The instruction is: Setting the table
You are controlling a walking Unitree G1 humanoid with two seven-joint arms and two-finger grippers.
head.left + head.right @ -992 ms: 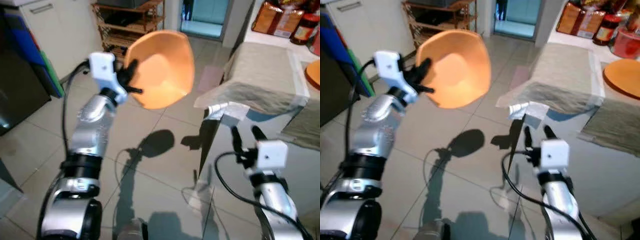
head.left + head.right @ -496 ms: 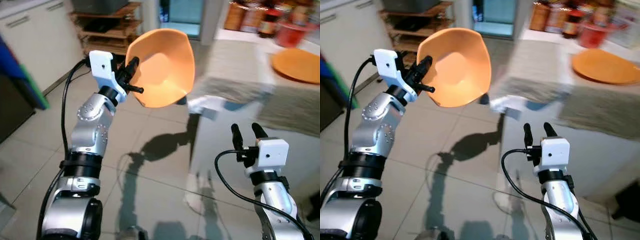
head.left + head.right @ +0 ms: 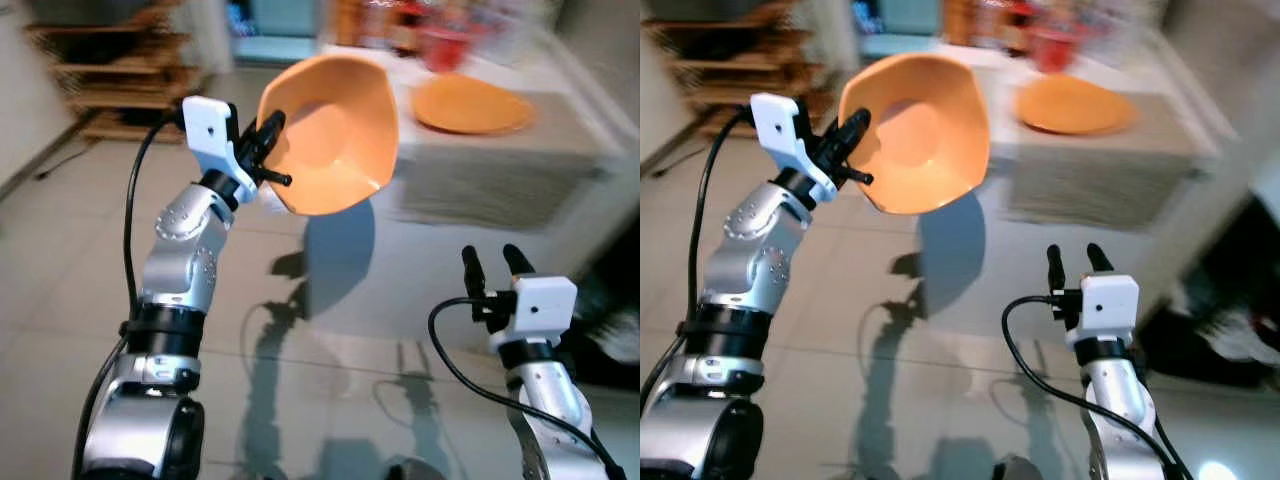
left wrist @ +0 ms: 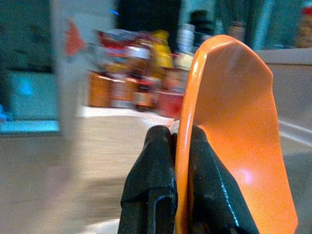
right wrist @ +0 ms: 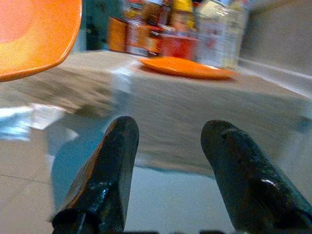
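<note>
The left gripper (image 3: 268, 150) is clamped on the rim of an orange bowl (image 3: 335, 135), held high and tipped on edge over the floor. The table (image 3: 500, 170) lies ahead and to its right, an orange plate (image 3: 470, 103) on top with jars behind. The right gripper (image 3: 493, 262), lower and nearer the table, is spread and holds nothing.

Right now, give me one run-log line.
left gripper: shut on orange bowl, raised | right gripper: open, empty | orange plate: on table ahead
</note>
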